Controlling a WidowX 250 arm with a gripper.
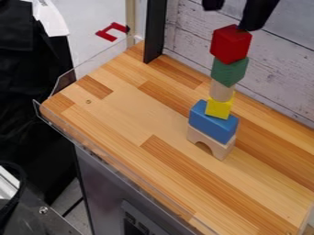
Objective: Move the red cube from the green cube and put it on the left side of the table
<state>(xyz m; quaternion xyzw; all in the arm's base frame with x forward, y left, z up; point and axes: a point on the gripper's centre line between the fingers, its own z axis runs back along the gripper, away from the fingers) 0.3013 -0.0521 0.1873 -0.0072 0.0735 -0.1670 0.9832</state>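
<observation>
Red cube [230,44], green cube [228,72], seemingly beige cylinder [221,91], yellow cube [219,108], blue block [213,122], pale arch [208,141], black gripper [230,18], worktop [122,119] striped tan and brown, whitish planked wall [282,59]

Wooden tabletop [126,120] in light and darker strips, a pale arch-shaped block [222,149] directly on it.

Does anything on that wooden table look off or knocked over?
Nothing looks spilled, toppled or damaged. The only oddity is balance: the green cube, with the red cube on top, rests on a slimmer wooden cylinder, which looks somewhat precarious.
</observation>
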